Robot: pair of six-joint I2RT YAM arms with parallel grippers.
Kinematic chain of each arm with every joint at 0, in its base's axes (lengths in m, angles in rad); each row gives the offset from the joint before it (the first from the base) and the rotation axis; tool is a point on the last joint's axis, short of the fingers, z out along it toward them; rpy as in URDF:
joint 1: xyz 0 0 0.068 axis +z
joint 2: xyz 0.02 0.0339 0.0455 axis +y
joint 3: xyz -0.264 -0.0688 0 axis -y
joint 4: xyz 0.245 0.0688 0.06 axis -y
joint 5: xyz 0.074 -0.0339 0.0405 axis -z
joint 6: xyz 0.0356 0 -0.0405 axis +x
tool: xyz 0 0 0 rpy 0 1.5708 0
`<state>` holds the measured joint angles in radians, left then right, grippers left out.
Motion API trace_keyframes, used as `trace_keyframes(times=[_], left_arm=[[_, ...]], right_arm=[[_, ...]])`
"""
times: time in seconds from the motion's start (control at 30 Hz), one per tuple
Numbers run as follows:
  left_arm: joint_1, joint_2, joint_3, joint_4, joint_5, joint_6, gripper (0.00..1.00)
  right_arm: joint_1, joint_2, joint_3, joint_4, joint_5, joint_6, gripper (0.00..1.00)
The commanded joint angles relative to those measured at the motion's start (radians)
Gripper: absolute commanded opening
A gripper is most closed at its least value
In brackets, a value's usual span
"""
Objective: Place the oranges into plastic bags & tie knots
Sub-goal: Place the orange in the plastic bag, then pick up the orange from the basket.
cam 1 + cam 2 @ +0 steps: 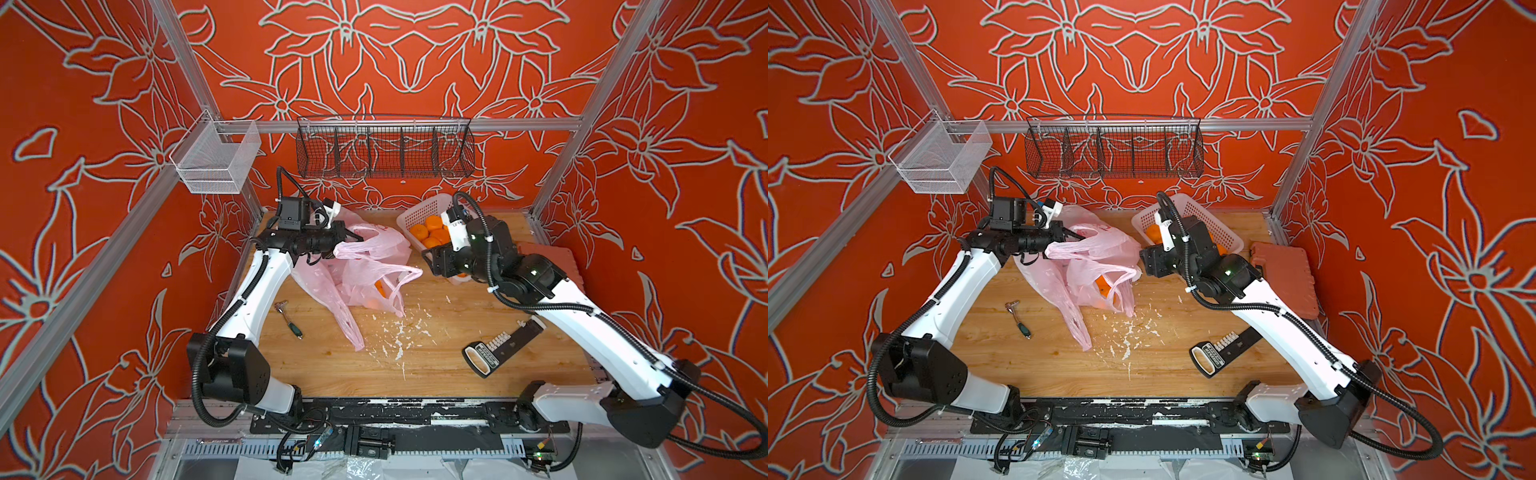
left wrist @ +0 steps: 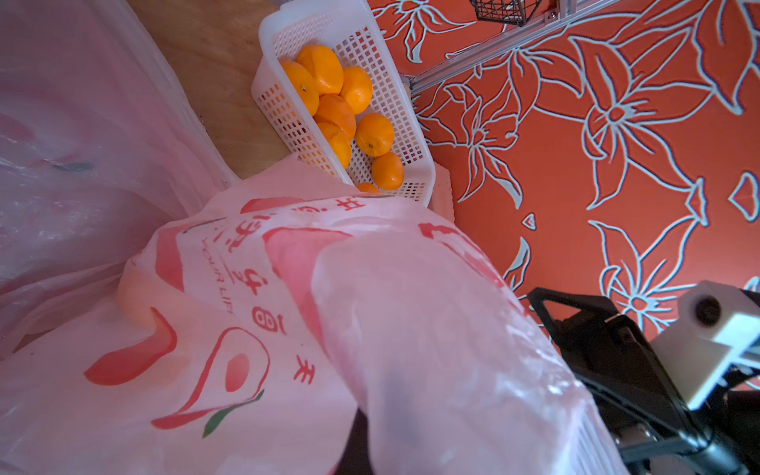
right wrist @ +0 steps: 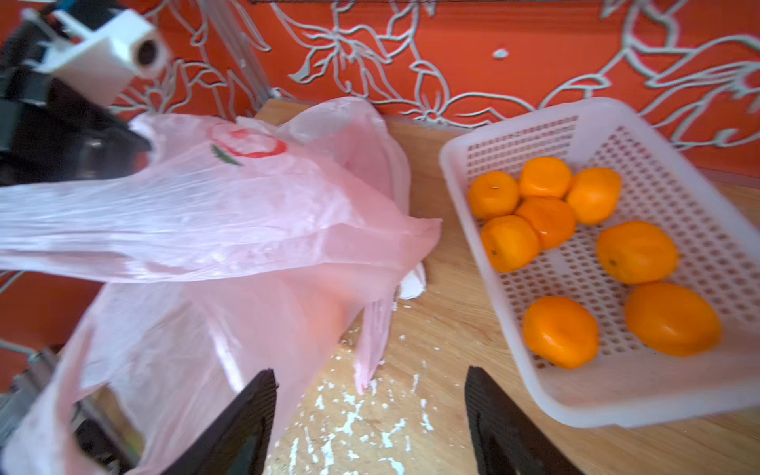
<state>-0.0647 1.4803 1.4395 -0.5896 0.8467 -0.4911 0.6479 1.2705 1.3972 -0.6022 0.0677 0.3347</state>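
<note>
Nearest to us, we are seeing the wooden tabletop (image 1: pixel 436 374), which is sitting inside a booth of aluminium bars (image 1: pixel 498 123). White flakes (image 1: pixel 399 332) are lying scattered over its middle. A small tool with a green handle (image 1: pixel 289 318) is lying on the left part. A flat black tool (image 1: pixel 498 347) with a row of white pieces is lying on the right.

Further in, we are finding the pink plastic bags (image 1: pixel 365 282) crumpled together on the wood, and oranges (image 1: pixel 380 291) are showing through the thin film. The left gripper (image 1: pixel 353 237) is pinching one bag by its handle (image 1: pixel 345 249), with the jaws pressed together. The right gripper (image 3: pixel 370 411) is hovering between the bags and the pale perforated basket (image 3: pixel 617 403), its jaws spread with nothing between them. More oranges are sitting in this basket, and a brown-orange plastic case (image 1: pixel 1287 274) is lying near it.

At the back, a black wire basket (image 1: pixel 386 149) and a white mesh basket (image 1: pixel 216 160) are hanging on the bars, before red walls (image 1: pixel 415 62) with pale flower outlines.
</note>
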Motion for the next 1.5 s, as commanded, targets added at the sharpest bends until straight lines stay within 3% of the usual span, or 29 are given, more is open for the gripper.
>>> trace_keyframes(times=[0.0,0.1,0.3,0.5,0.73,1.03,1.1,1.3,1.47], left_arm=[[0.005,0.0,0.002,0.019,0.008,-0.003,0.0],[0.005,0.002,0.006,0.017,0.009,-0.004,0.0],[0.005,0.009,0.015,0.006,0.015,0.0,0.0],[0.005,-0.003,0.007,0.007,0.006,0.0,0.0],[0.005,0.002,0.007,0.003,0.009,0.003,0.0],[0.005,0.009,0.009,0.002,0.008,0.009,0.0],[0.005,0.008,0.009,0.002,0.008,0.01,0.0],[0.006,0.007,0.006,-0.001,0.006,0.012,0.0],[0.005,0.008,0.006,0.0,0.006,0.011,0.0]], right_arm=[[-0.083,0.068,-0.012,-0.064,0.123,0.092,0.75],[-0.203,0.192,0.03,-0.148,0.064,0.142,0.74],[-0.323,0.475,0.178,-0.218,0.019,0.107,0.72],[-0.358,0.703,0.355,-0.336,-0.012,0.085,0.71],[-0.373,0.84,0.446,-0.395,-0.027,0.086,0.75],[-0.372,0.918,0.461,-0.446,-0.065,0.087,0.78],[-0.373,0.922,0.452,-0.445,-0.07,0.089,0.74],[-0.373,0.87,0.415,-0.419,-0.065,0.098,0.5],[-0.374,0.767,0.378,-0.391,-0.026,0.104,0.45]])
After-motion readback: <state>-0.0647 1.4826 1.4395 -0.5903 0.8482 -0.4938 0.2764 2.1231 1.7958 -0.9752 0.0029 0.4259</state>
